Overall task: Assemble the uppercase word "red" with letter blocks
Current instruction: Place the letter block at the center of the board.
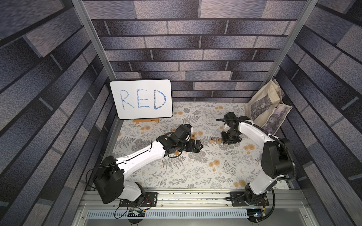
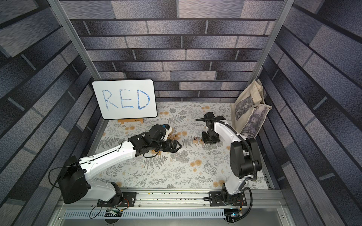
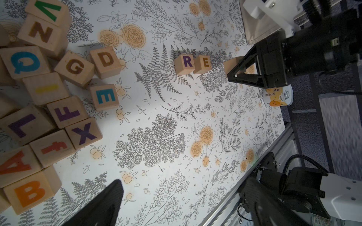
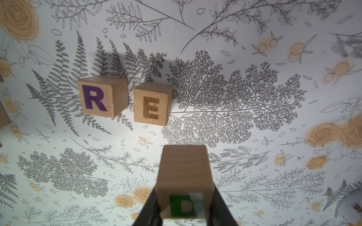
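R gripper (image 4: 184, 211) clamped on D block (image 4: 184, 172), wrist pointing down near E block (image 4: 151, 104), L gripper (image 1: 198, 146) wide open

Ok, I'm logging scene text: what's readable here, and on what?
"RED": whiteboard, blue handwriting.
"R": R block.
"E": E block.
"D": held green D block.
"V", "N", "Q", "G", "D", "E", "I", "F", "L", "X", "A", "B": block pile.
Cup label: too small to read.

walls: your cell is wrapped in grey brick-pattern panels (image 1: 195, 49) | floor: floral-print sheet (image 1: 186, 172) | back-left: you've a whiteboard (image 1: 141, 98) on a wooden stand (image 1: 146, 121) | back-right: tote bag (image 1: 268, 105) leaning in corner | front: aluminium rail (image 1: 195, 197)
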Controlling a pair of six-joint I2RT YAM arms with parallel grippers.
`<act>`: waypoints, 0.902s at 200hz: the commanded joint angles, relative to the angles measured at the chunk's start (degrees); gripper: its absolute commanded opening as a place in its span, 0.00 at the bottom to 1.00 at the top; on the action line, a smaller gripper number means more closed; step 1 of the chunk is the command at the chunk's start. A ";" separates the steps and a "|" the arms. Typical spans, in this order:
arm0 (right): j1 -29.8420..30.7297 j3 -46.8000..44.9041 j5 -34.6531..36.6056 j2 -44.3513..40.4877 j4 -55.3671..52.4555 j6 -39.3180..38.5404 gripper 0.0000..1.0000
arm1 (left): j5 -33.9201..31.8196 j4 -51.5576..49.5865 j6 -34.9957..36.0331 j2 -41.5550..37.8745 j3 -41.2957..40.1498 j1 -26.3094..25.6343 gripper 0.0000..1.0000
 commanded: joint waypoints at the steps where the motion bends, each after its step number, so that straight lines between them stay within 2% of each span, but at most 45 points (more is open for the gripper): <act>1: -0.69 -0.12 -0.37 1.75 0.51 -0.80 0.18 | 0.78 -0.61 2.54 1.11 2.41 -0.26 1.00; 180: -2.88 2.99 0.37 9.63 1.82 -0.65 0.18 | 2.76 -2.68 4.48 4.58 5.54 2.20 1.00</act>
